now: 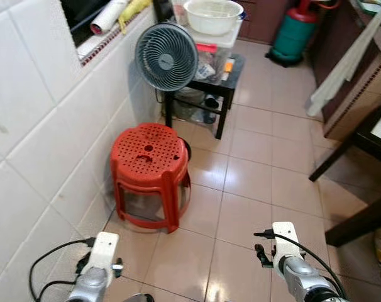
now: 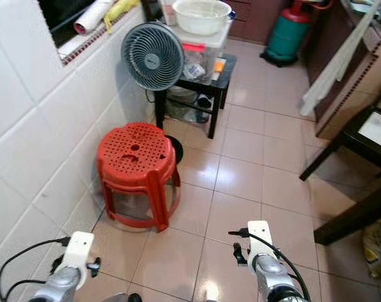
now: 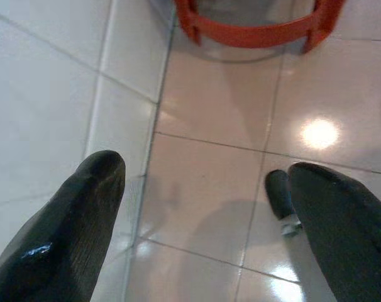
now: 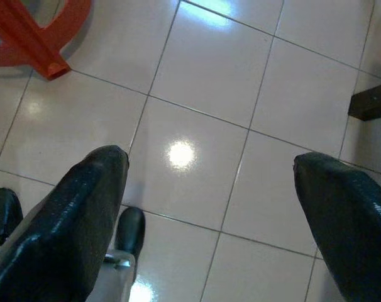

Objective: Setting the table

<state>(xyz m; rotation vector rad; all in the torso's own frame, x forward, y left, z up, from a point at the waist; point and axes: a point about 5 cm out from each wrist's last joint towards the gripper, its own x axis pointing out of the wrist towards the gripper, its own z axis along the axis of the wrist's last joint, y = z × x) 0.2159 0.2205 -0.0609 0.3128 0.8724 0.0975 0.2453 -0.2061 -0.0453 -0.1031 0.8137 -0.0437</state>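
Both arms hang low over the tiled floor [image 1: 253,189]. Left gripper [image 3: 203,207] and right gripper [image 4: 209,214] empty, fingers apart. Red stool [image 1: 149,173] left of centre; table [image 1: 366,151] at right edge.

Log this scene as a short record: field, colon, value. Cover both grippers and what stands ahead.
place: tiled floor beside a white tiled wall
left gripper: open, holding nothing, over the floor
right gripper: open, holding nothing, over the floor
stool: red, upright, against the wall, ahead of the left arm
fan: grey, behind the stool
side table: black, beside the fan, carrying a clear box with a white basin on top
gas cylinder: green, far back
dark table: at the right edge
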